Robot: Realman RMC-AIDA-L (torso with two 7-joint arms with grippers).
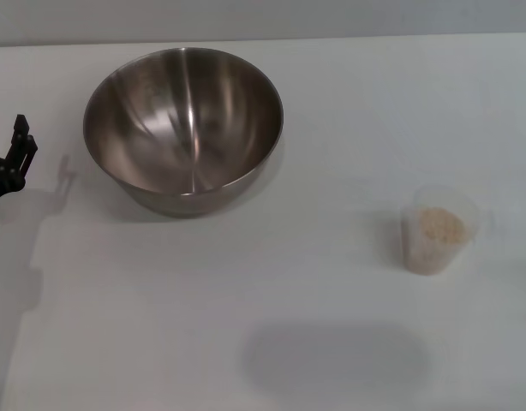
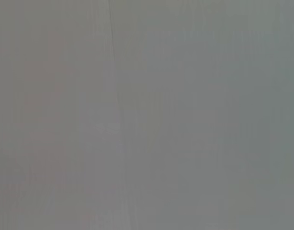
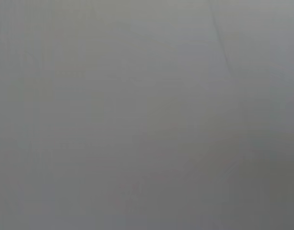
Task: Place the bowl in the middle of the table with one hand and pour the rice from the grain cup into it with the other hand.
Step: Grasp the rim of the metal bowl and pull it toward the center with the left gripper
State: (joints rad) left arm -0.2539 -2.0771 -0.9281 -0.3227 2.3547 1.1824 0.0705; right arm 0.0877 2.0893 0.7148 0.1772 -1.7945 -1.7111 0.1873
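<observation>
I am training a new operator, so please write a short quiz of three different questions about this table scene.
1. True or false: the rice is already in the bowl.
2. Which gripper shows in the head view? A) left B) right C) both
3. Fill in: the grain cup stands on the table to the robot's ____ of the bowl.

Key:
1. False; the rice is in the grain cup and the bowl is empty.
2. A; the left gripper is at the table's left edge.
3. right

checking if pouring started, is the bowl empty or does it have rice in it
Empty: the bowl shows only bare steel inside, and the rice sits in the upright grain cup.
</observation>
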